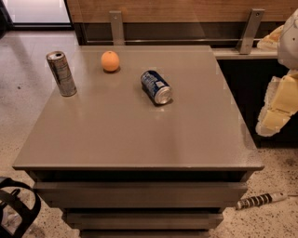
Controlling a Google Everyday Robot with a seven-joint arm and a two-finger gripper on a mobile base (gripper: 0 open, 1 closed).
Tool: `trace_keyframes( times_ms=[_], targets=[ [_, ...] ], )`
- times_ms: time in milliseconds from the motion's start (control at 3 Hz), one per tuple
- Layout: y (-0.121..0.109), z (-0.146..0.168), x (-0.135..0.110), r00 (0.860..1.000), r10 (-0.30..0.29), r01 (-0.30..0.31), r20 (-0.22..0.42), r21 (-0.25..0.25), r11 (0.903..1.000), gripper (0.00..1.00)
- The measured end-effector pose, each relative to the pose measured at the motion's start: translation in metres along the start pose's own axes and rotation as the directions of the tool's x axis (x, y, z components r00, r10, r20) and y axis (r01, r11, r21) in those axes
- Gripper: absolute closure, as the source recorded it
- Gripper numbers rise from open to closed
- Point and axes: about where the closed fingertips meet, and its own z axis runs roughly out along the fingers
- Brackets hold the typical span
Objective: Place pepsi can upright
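step in hand: approach. the pepsi can is not yet grasped and lies on its side.

1. farthest from the pincer, by the table's opposite edge, a tall slim silver can (61, 73) stands upright. not the target.
2. nearer the pincer, towards the back, an orange (110, 61) sits apart from both cans.
3. nearest the pincer of the three, the pepsi can (156, 87) lies around the middle of the table (139, 135). one silver end faces the front, on the pincer's side. nothing touches it.
4. the pincer (274, 116) hangs beyond the table's edge, well apart from the pepsi can. it is wide open.

next move, as judged: carry the pincer across to the can, grip across its body, tip it onto one end, and release on bare surface away from the orange. a nudged can may roll.

surface: flat, smooth, grey, with drawers (139, 193) beneath. room: speckled floor (28, 51), wood panel (186, 9) behind, and a striped object (260, 201) on the floor below the pincer.
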Motion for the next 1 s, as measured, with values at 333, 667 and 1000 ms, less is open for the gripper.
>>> trace_keyframes(
  times_ms=[333, 667, 1000],
  targets=[
    [0.000, 0.000, 0.000, 1.000, 0.000, 0.000, 0.000, 0.000, 1.0000, 0.00],
    [-0.019, -0.011, -0.006, 1.000, 0.001, -0.001, 0.004, 0.021, 0.9998, 0.00],
    [-0.048, -0.019, -0.023, 0.997, 0.065, -0.065, 0.045, 0.005, 0.9979, 0.00]
  ],
)
